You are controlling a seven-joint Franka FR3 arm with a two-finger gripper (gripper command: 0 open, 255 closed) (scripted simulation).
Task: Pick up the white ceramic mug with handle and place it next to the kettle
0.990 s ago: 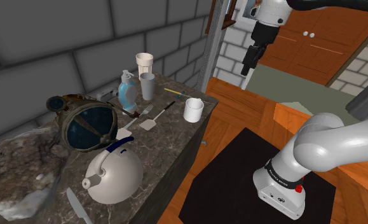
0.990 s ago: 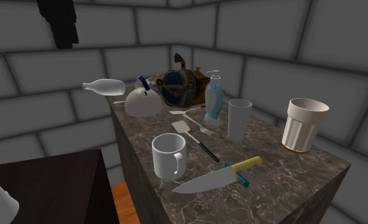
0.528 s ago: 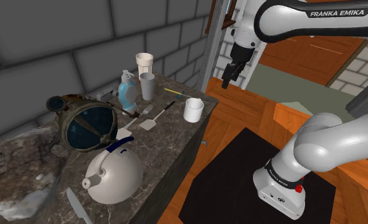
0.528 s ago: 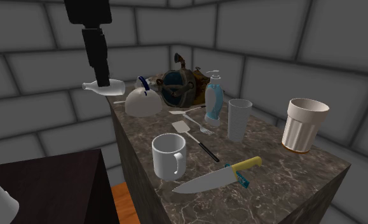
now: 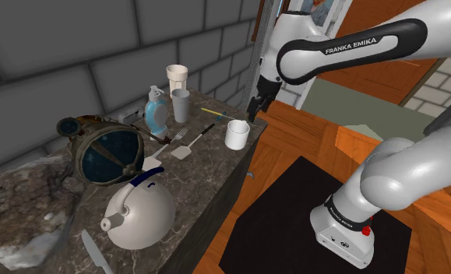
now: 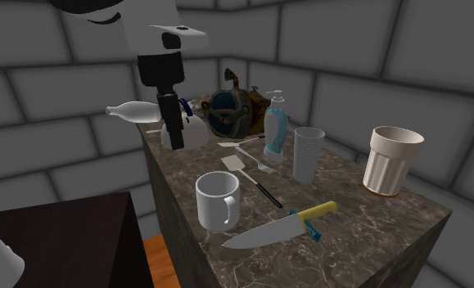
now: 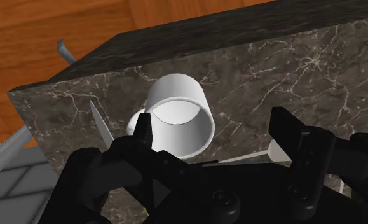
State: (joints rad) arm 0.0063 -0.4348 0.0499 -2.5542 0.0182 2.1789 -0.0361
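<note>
- I see the mug (image 5: 237, 134) (image 6: 218, 200) (image 7: 179, 114): plain white, upright, with a small handle. It stands near the corner of the dark marbled counter (image 5: 208, 167), well apart from the kettle (image 5: 140, 212).
- The arm arches over from the stand (image 5: 348, 226), with its hand pointing down above the mug (no contact that I can see).
- On the gripper (image 5: 255, 110) (image 6: 176, 137) (image 7: 214, 127), I see the fingers spread wide, clasping nothing, with the mug's rim below and between them.

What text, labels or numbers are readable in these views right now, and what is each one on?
"FRANKA EMIKA": white letters on the arm's dark forearm band.
Lettering on the dark ring at the arm's base: too small to read.
Mug and kettle: no markings visible.
</note>
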